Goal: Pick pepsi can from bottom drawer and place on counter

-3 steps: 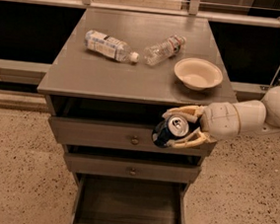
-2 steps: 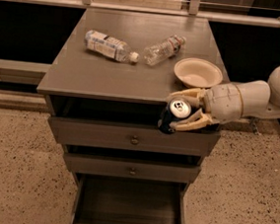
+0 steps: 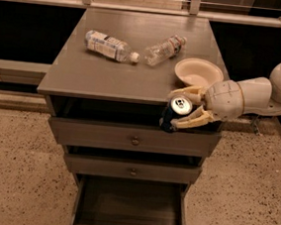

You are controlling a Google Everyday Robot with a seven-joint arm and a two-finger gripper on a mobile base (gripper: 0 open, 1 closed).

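My gripper [image 3: 181, 108] is shut on the pepsi can [image 3: 175, 113], a dark blue can with a silver top. It holds the can in the air at the front right edge of the counter [image 3: 109, 76], above the top drawer. One finger [image 3: 187, 92] lies on the can's far side, the other on its near side. The bottom drawer [image 3: 130, 208] stands pulled open below, and its dark floor is bare.
Two clear plastic water bottles [image 3: 109, 46] [image 3: 164, 49] lie on their sides on the counter. A beige bowl [image 3: 199, 72] sits at the counter's right, just behind my gripper. The two knobbed drawers [image 3: 135, 140] are slightly open. Speckled floor lies around the cabinet.
My gripper has lifted the can from in front of the top drawer up to the level of the counter's front edge, and shifted slightly right.
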